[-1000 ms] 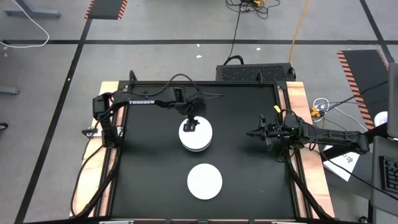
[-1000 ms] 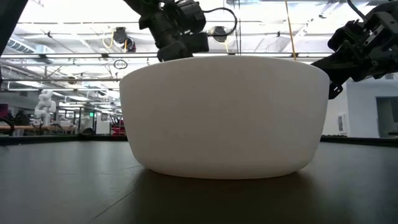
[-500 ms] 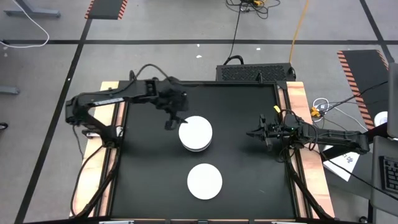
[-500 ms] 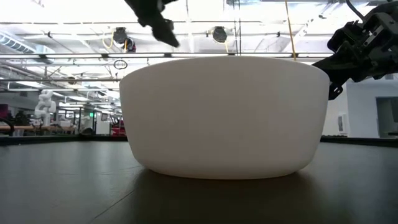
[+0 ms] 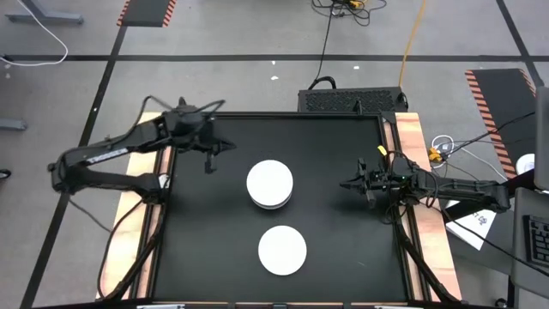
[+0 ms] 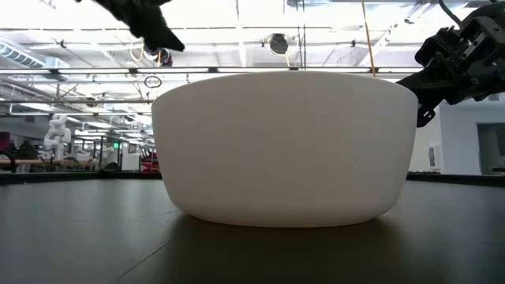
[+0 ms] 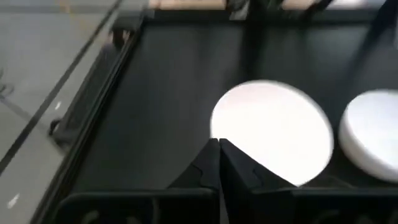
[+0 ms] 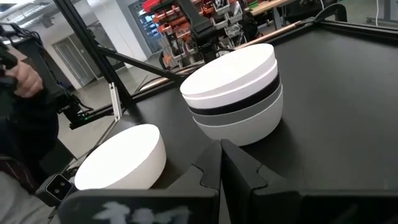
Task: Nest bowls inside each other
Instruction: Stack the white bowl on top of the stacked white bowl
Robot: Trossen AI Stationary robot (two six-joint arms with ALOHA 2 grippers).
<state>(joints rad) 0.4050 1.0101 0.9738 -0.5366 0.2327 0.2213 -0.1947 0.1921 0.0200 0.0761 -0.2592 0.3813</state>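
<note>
A stack of nested bowls (image 5: 270,184) stands mid-table, a white one on top, with a black band and a light grey bowl below it in the right wrist view (image 8: 236,93). A single white bowl (image 5: 282,250) rests upright on its base nearer the front edge and fills the low view (image 6: 284,146). My left gripper (image 5: 208,161) is shut and empty, to the left of the stack and over the table top (image 7: 219,155). My right gripper (image 5: 347,184) is shut and empty to the right of the stack (image 8: 221,155).
The black table top (image 5: 206,249) has wooden side rails (image 5: 412,146). A black box (image 5: 352,100) sits behind the far edge. A person (image 8: 18,81) stands beyond the table in the right wrist view.
My left gripper has gone from above the stack toward the table's left edge and a little toward the far edge. The stack and the single white bowl have stayed where they were.
</note>
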